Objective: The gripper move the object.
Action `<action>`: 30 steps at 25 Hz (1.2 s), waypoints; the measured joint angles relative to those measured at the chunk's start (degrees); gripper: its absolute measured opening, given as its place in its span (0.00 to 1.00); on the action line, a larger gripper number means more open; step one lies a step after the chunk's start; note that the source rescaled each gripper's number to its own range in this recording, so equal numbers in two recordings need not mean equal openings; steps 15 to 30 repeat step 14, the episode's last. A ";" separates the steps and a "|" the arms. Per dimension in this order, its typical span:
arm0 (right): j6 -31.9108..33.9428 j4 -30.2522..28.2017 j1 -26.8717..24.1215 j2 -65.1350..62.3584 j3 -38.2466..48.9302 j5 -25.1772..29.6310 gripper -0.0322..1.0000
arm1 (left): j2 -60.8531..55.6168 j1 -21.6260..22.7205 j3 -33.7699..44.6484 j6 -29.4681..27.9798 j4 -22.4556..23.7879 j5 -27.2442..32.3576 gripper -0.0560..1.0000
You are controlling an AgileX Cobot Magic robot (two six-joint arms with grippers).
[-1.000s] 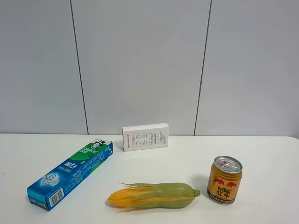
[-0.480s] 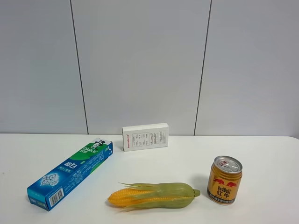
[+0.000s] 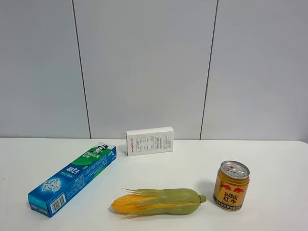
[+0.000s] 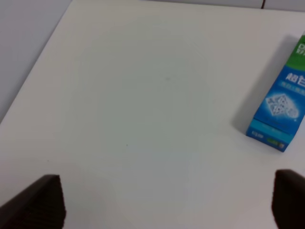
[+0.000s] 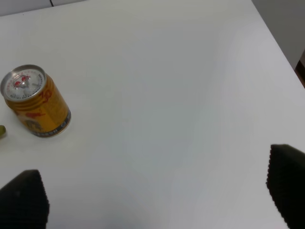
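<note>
The gold drink can (image 3: 231, 186) with red bulls logo and silver pull-tab top stands upright on the white table at the front right. It also shows in the right wrist view (image 5: 34, 101), well off to one side of my right gripper (image 5: 152, 202). That gripper is open and empty above bare table, fingertips (image 5: 286, 183) wide apart. My left gripper (image 4: 167, 202) is open and empty above bare table, fingertips (image 4: 40, 202) wide apart. Neither gripper shows in the exterior high view.
A yellow-green corn cob (image 3: 159, 201) lies left of the can. A blue-green toothpaste box (image 3: 73, 178) lies at the left and shows in the left wrist view (image 4: 282, 109). A white box (image 3: 149, 141) stands at the back by the grey wall.
</note>
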 joint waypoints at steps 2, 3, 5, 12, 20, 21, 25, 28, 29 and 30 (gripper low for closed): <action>0.00 0.00 0.00 0.00 0.00 0.00 1.00 | 0.00 0.00 0.00 0.00 0.00 0.00 0.68; 0.00 0.00 0.00 0.00 0.00 0.00 1.00 | 0.00 0.00 0.00 0.00 0.00 0.00 0.68; 0.00 0.00 0.00 0.00 0.00 0.00 1.00 | 0.00 0.00 0.00 0.00 0.00 0.00 0.68; 0.00 0.00 0.00 0.00 0.00 0.00 1.00 | 0.00 0.00 0.00 0.00 -0.05 0.00 0.73; 0.00 0.00 0.00 0.00 0.00 0.00 1.00 | 0.00 0.00 0.00 0.00 -0.05 0.00 0.80; 0.00 0.00 0.00 0.00 0.00 0.00 1.00 | 0.00 0.00 0.00 0.00 -0.05 0.00 0.80; 0.00 0.00 0.00 0.00 0.00 0.00 1.00 | 0.00 0.00 0.00 0.00 -0.05 0.00 0.80; 0.00 0.00 0.00 0.00 0.00 0.00 1.00 | 0.00 0.00 0.00 0.00 -0.05 0.00 0.80; 0.00 0.00 0.00 0.00 0.00 0.00 1.00 | 0.00 0.00 0.00 0.00 -0.05 0.00 0.80; 0.00 0.00 0.00 0.00 0.00 0.00 1.00 | 0.00 0.00 0.00 0.00 -0.05 0.00 0.80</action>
